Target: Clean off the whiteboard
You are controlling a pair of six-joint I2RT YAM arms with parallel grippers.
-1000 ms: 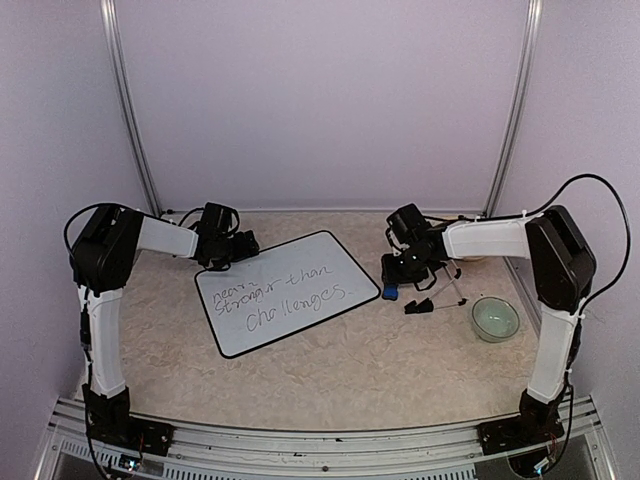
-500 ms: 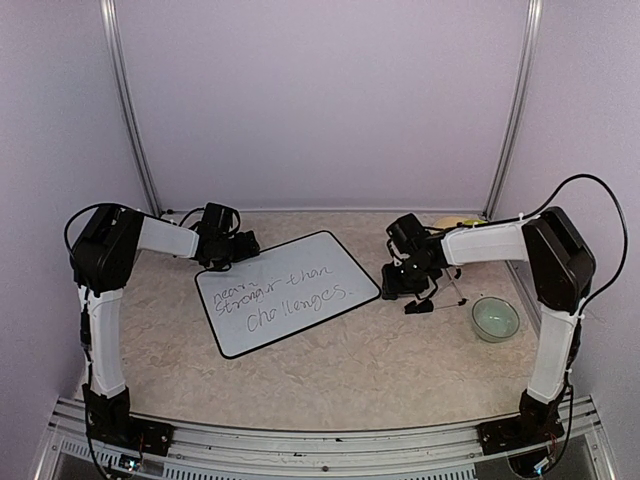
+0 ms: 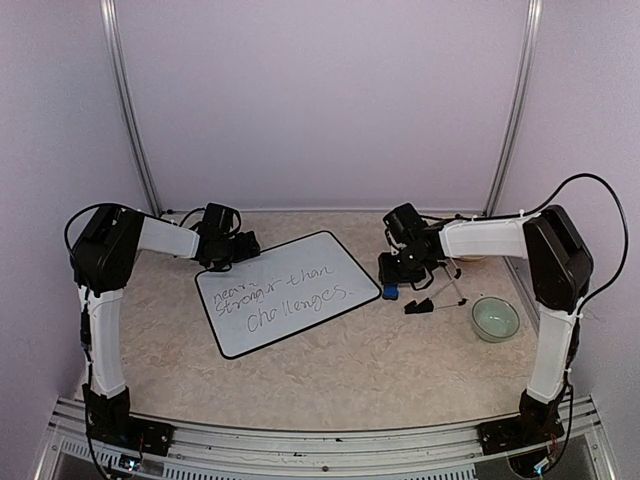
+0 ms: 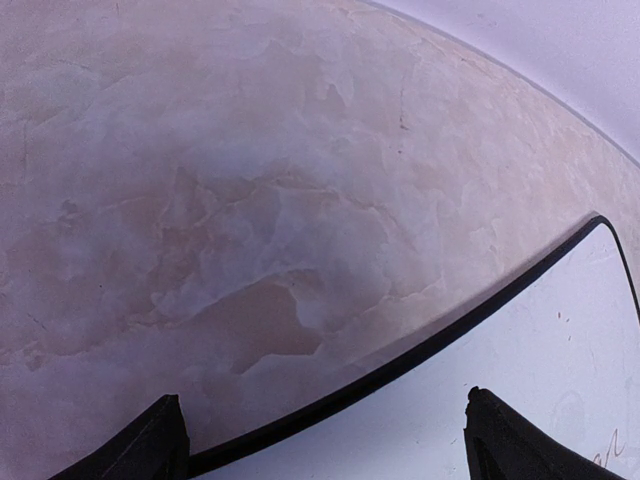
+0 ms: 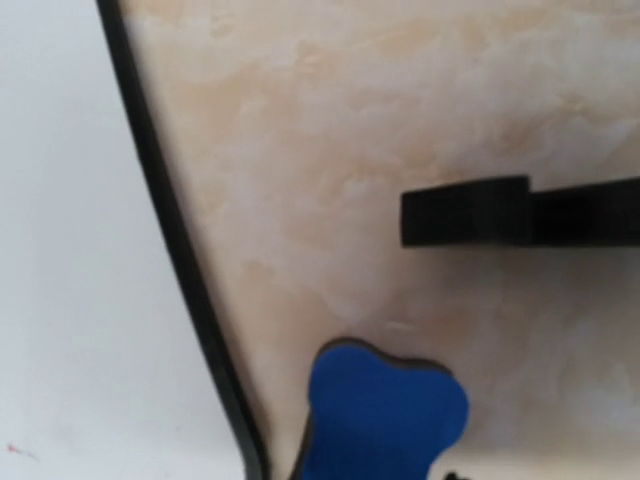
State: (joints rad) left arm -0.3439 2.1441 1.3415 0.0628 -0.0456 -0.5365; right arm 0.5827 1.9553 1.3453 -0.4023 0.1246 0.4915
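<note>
The left arm (image 3: 100, 250) stands elbow-high, forearm reaching right, its left tool (image 3: 228, 250) spread wide and released astride the far-left edge of the whiteboard (image 3: 285, 290), which lies flat on the bench (image 3: 380, 370), centre-left. The right arm (image 3: 555, 255) reaches left, its right tool (image 3: 400, 272) pointing down above the blue eraser (image 5: 385, 415) just beside the board's right edge; whether it is clenched cannot be told.

The large white rectangular whiteboard (image 3: 288, 292) with a thin black rounded-corner frame lies flat on the beige marbled counter (image 3: 380, 370), turned askew, with unerased handwriting across its face.
</note>
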